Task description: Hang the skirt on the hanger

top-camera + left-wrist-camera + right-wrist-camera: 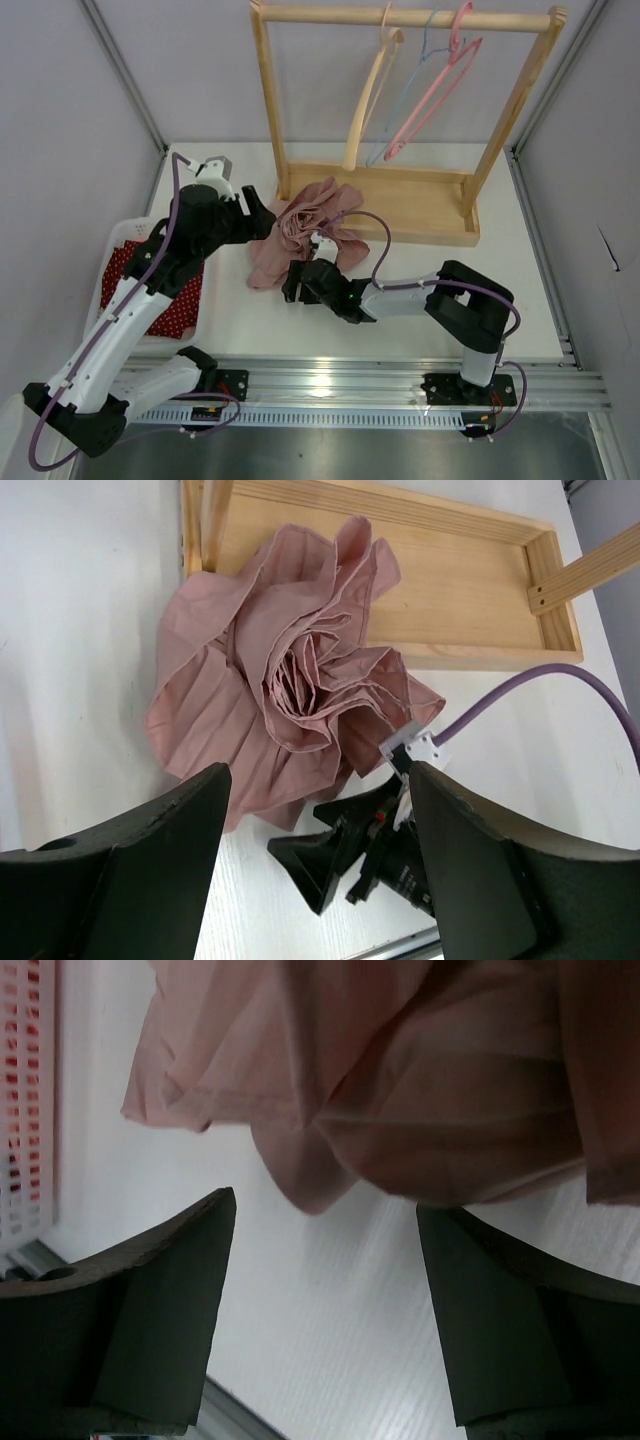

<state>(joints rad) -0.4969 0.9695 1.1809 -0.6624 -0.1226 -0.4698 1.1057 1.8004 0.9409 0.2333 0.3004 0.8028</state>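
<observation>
The pink skirt [310,222] lies crumpled on the white table, partly over the near-left corner of the wooden rack's base [420,200]. Three hangers hang from the rack's top rail: a wooden one [368,100], a blue one [408,95] and a pink one [438,92]. My left gripper [266,214] hovers open at the skirt's left edge; its wrist view shows the skirt [290,680] beyond the gripper [320,775]. My right gripper [291,282] is low and open at the skirt's near edge. In its wrist view the skirt [400,1090] hangs just ahead of the empty gripper [325,1210].
A white basket [118,235] with red patterned cloth [180,305] sits at the table's left edge, also seen as the basket [25,1110]. The right arm's purple cable [540,685] crosses near the rack base [470,590]. Grey walls enclose the table.
</observation>
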